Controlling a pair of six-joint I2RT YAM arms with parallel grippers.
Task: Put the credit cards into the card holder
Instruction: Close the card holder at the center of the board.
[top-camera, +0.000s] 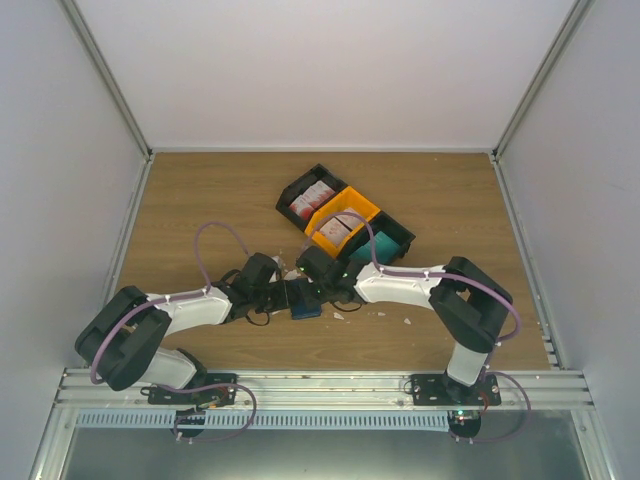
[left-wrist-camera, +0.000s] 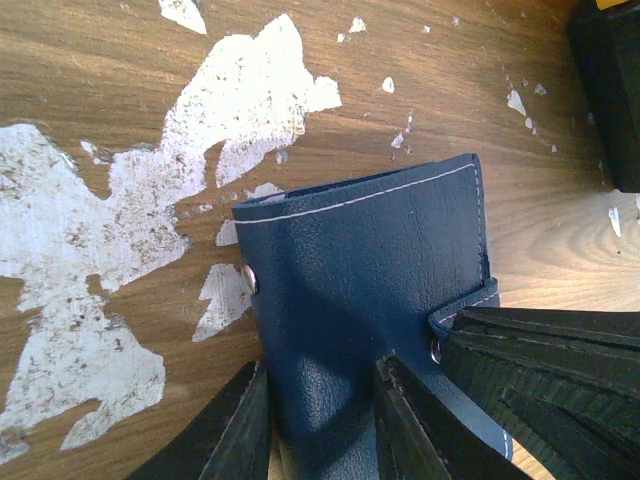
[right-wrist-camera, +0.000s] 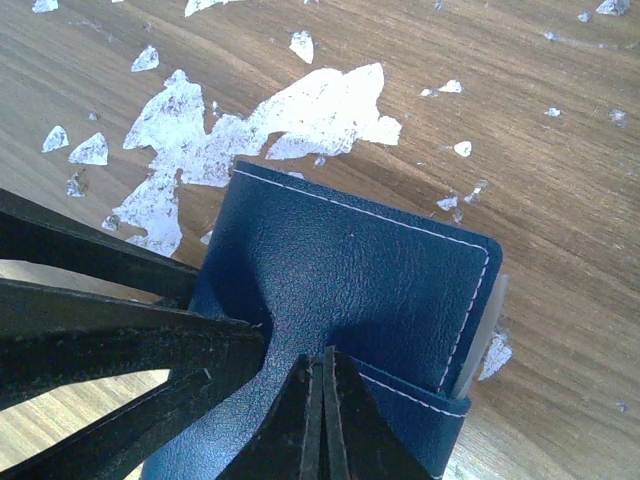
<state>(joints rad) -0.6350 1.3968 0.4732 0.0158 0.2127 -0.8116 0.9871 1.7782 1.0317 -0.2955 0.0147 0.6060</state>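
The dark navy card holder (top-camera: 305, 301) lies folded shut on the wooden table between both grippers. In the left wrist view my left gripper (left-wrist-camera: 320, 405) has one finger at the left edge of the card holder (left-wrist-camera: 370, 250) and the other on top, and squeezes it. In the right wrist view my right gripper (right-wrist-camera: 325, 368) is shut, pinching the cover of the card holder (right-wrist-camera: 350, 260) so the leather puckers. A pale card edge (right-wrist-camera: 488, 325) sticks out of its right side. Red-and-white credit cards (top-camera: 312, 198) lie in the trays behind.
A black tray (top-camera: 297, 187), an orange tray (top-camera: 356, 203) with cards, and another black tray (top-camera: 398, 236) with something teal stand just behind the grippers. White flaky patches (left-wrist-camera: 120, 230) mark the wood. White walls enclose the table.
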